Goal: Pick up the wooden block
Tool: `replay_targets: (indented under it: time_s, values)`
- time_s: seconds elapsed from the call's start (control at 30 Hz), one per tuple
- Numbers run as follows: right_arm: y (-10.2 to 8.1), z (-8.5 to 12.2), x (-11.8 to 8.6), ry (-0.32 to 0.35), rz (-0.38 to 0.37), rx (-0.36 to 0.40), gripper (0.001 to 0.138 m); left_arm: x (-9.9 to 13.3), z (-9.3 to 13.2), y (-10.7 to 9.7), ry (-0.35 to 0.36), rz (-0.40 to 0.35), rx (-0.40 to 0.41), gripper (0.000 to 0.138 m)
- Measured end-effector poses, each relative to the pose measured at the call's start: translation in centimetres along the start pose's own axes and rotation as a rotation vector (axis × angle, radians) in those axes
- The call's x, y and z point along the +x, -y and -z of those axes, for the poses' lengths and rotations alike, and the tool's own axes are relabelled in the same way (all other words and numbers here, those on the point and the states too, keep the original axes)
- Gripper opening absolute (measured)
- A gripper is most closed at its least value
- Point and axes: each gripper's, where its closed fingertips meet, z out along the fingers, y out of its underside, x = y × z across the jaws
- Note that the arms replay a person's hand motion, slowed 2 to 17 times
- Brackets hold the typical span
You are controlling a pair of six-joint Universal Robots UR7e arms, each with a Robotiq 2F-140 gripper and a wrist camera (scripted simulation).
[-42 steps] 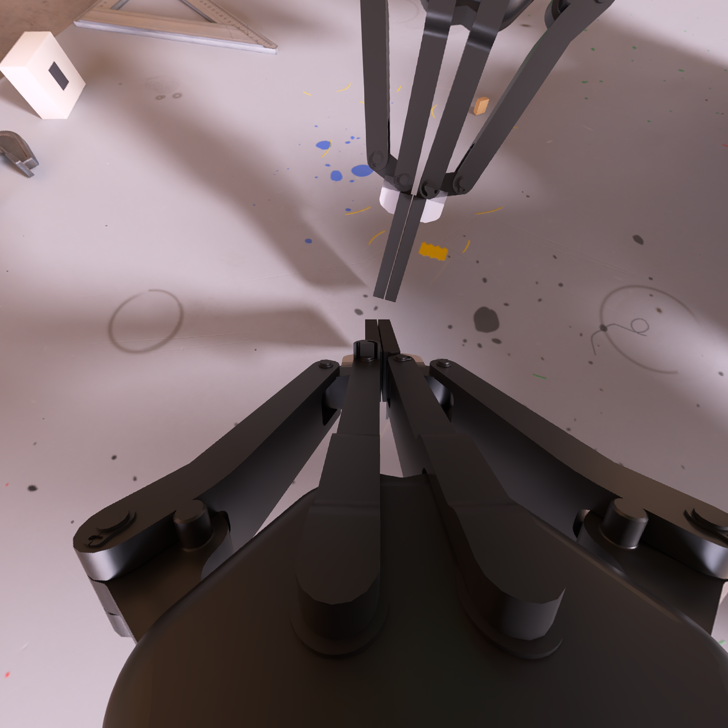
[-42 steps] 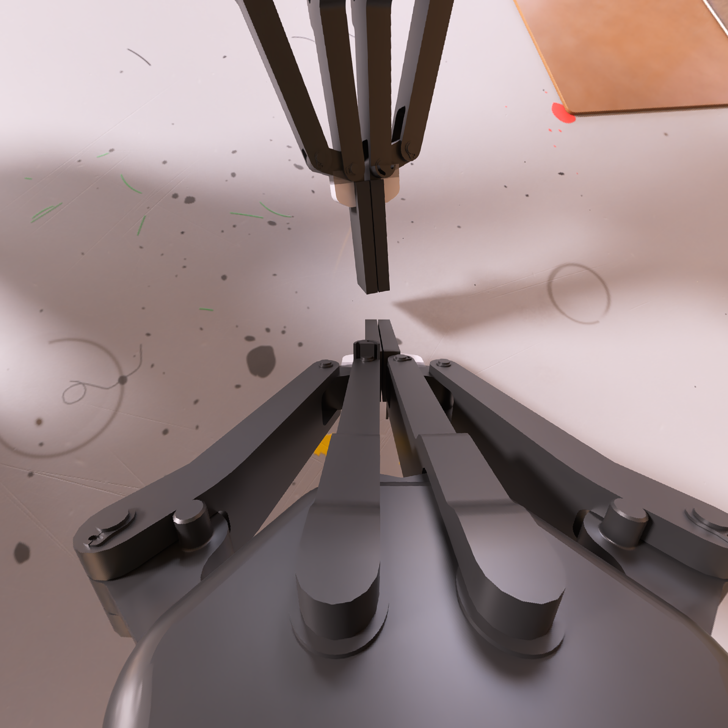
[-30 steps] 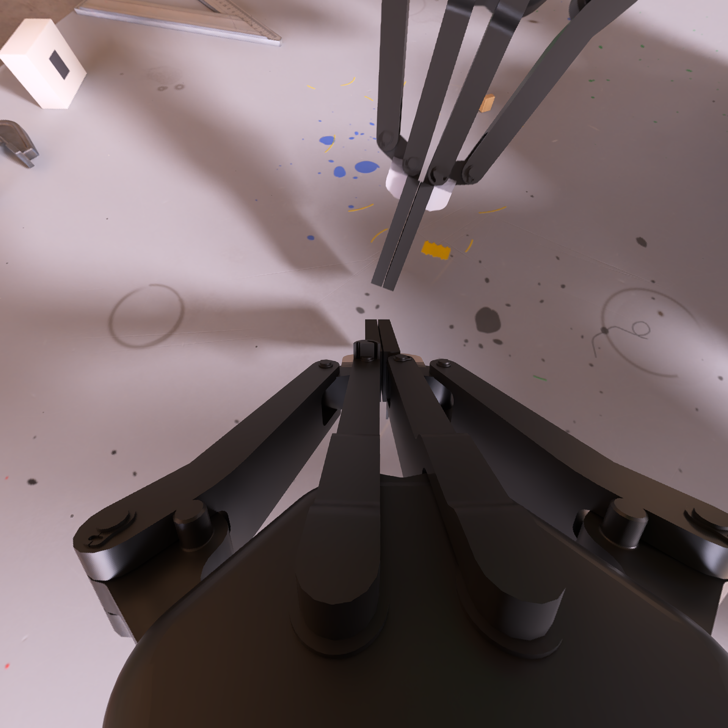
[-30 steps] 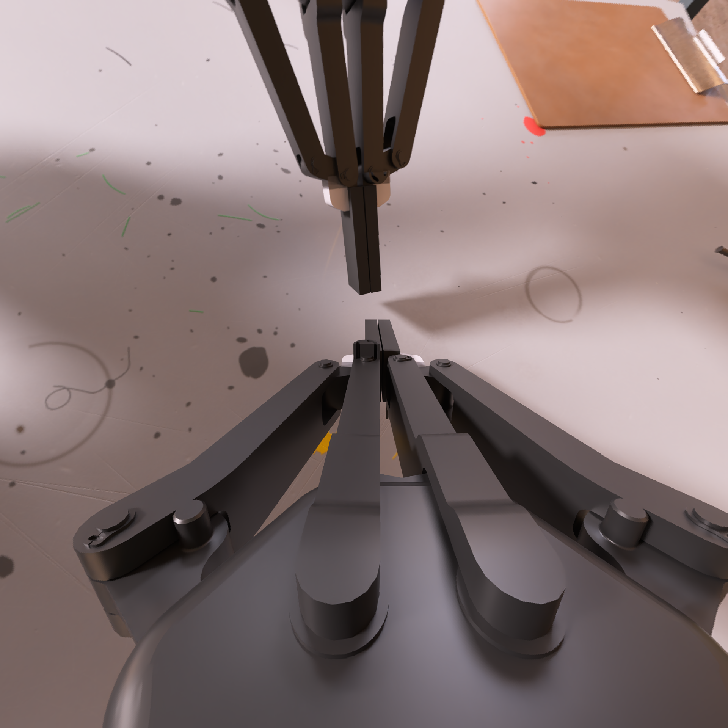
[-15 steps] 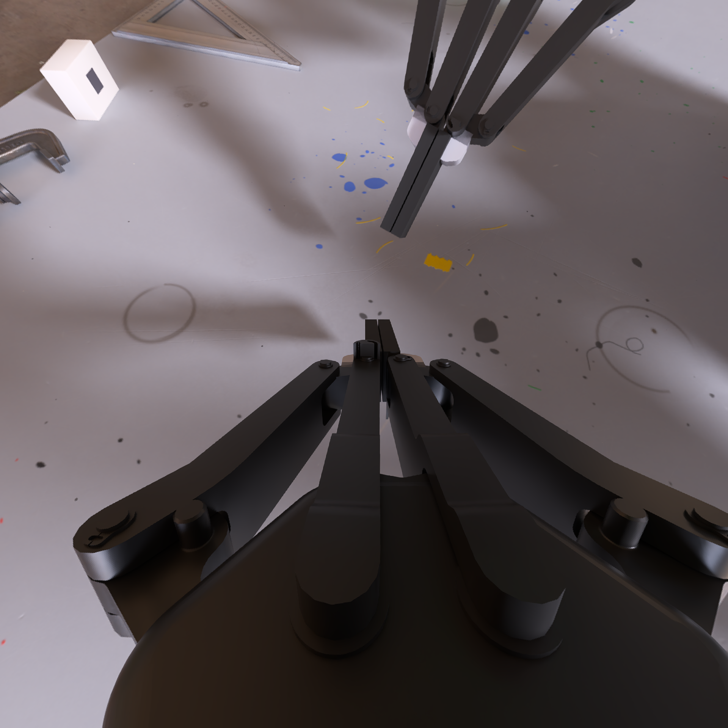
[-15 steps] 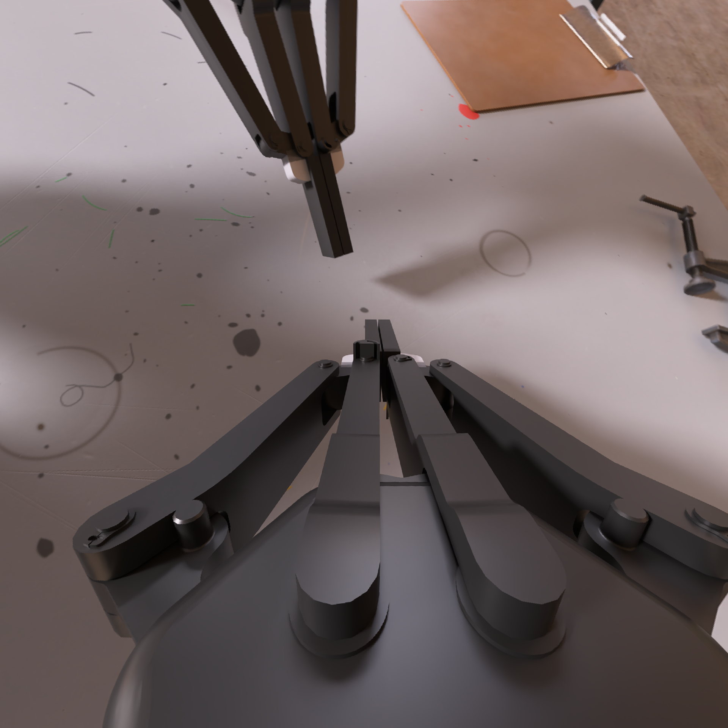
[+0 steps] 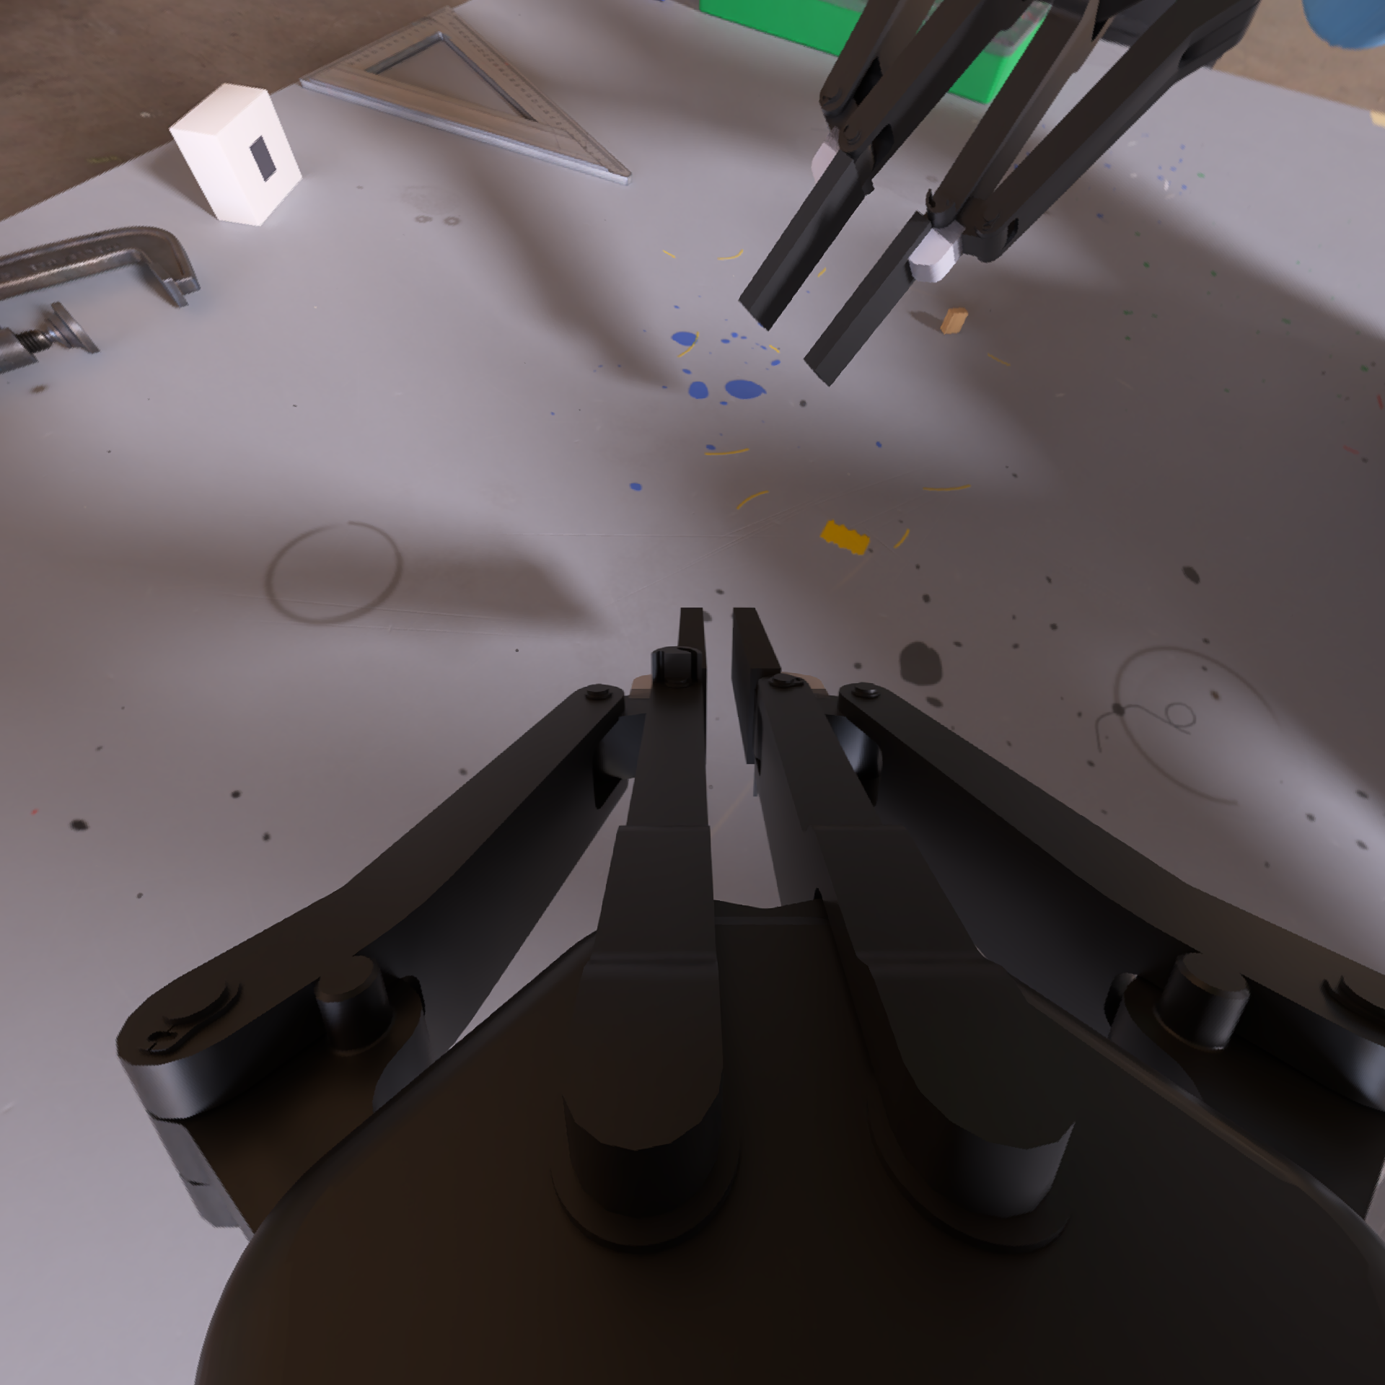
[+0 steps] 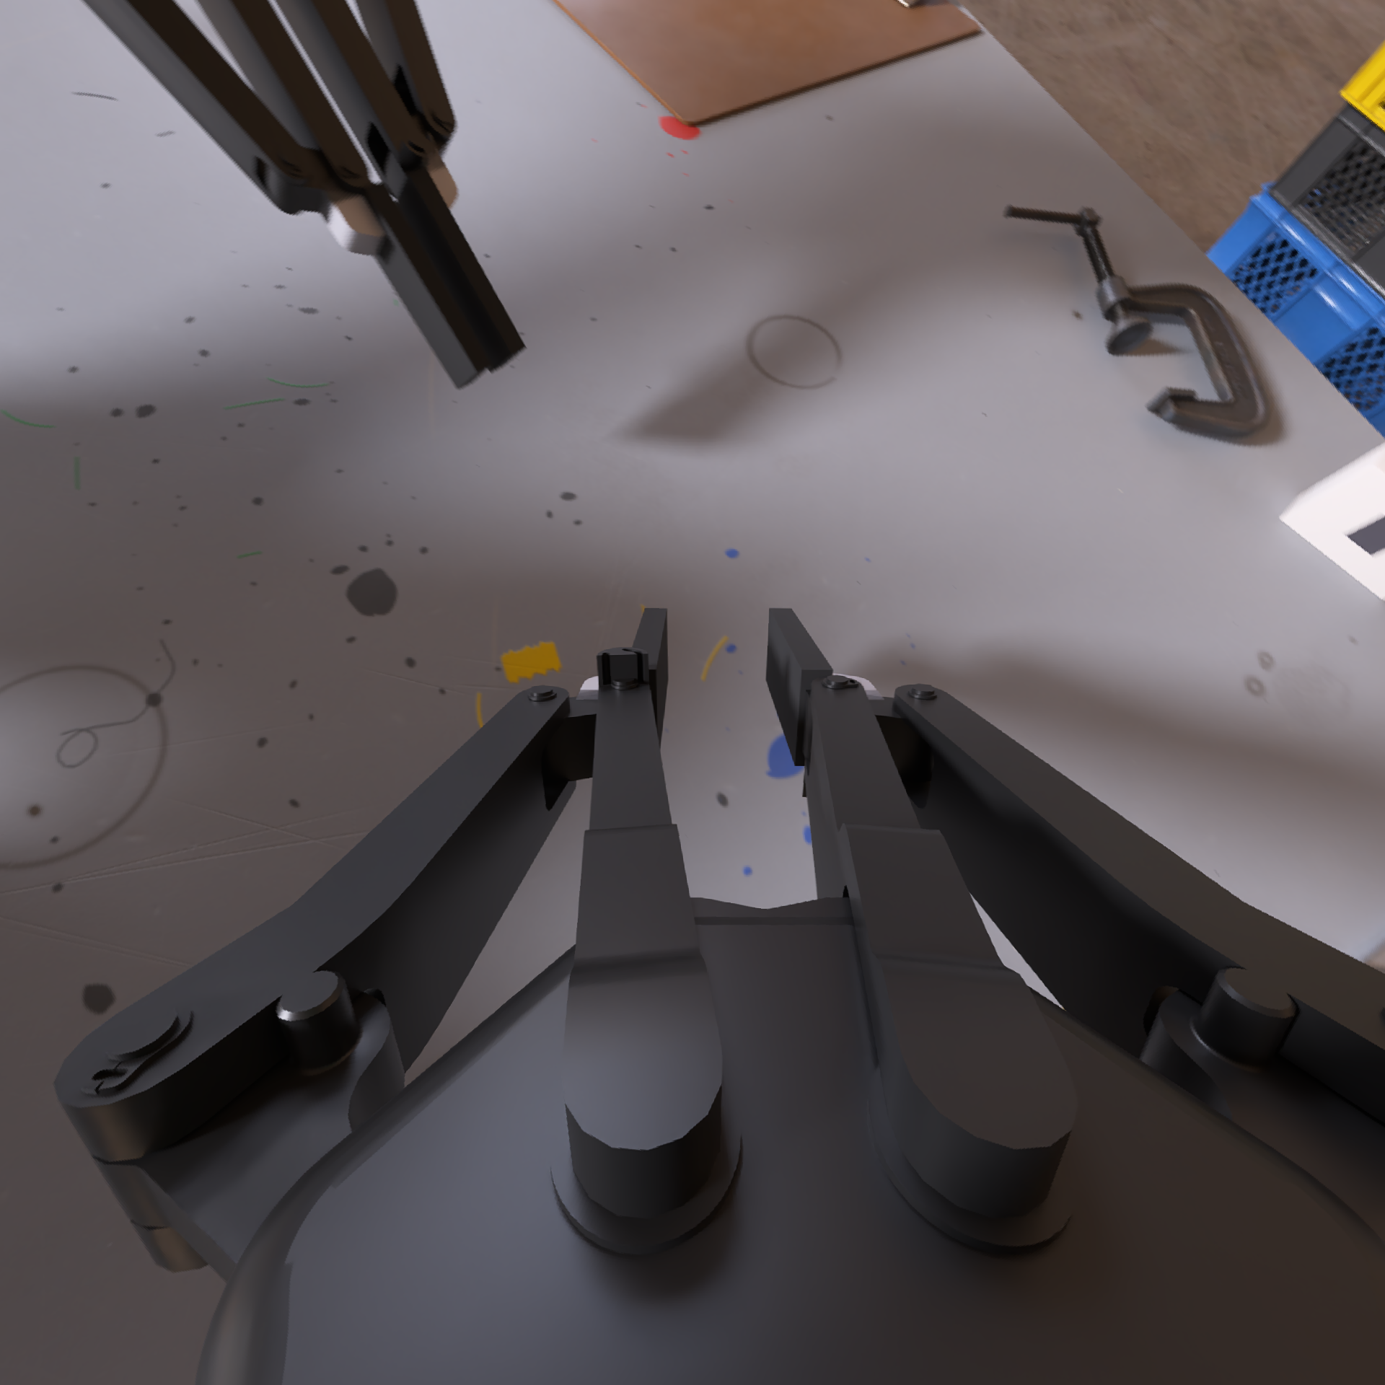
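The wooden block [image 7: 953, 321] is a small tan cube lying on the grey table [image 7: 450, 420], far from my left gripper and just right of my right gripper's fingers in the left wrist view. My left gripper [image 7: 718, 622] hangs above the table with its fingers a narrow gap apart and empty. My right gripper [image 8: 717, 626] is partly open and empty; it also shows in the left wrist view [image 7: 793, 341]. The block is hidden in the right wrist view, where the left gripper [image 8: 487, 363] shows at the upper left.
A white box [image 7: 236, 154], a metal triangle square [image 7: 465, 97] and a C-clamp [image 7: 97, 262] lie at the far left. A brown clipboard [image 8: 749, 52], the C-clamp [image 8: 1192, 352] and a blue crate [image 8: 1311, 285] show in the right wrist view. A yellow mark [image 7: 845, 537] is on the table.
Both grippers were shut tip to tip; they have drawn apart and risen. The right gripper's fingers have opened clearly and the left's have parted slightly. The block has come back into view.
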Motion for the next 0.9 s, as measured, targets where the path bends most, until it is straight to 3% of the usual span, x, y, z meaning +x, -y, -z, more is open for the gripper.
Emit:
replay_targets:
  time_s: [0.23,0.47,0.7,0.9]
  values:
    - [-2.5,2.5,2.9,-0.094,-0.051,-0.048,0.047,-0.6,0.2,0.7,0.030,0.064,0.041,0.046]
    - [-5.7,5.3,4.8,-0.168,-0.092,-0.120,0.050,-0.9,-0.1,1.4,0.084,0.043,0.056,0.066]
    - [-9.6,7.3,4.5,-0.196,-0.150,-0.199,0.050,-0.6,-0.7,2.1,0.102,0.023,0.049,0.077]
    - [-12.5,8.3,2.9,-0.207,-0.195,-0.243,0.046,-0.2,-1.5,2.7,0.112,0.006,0.035,0.083]
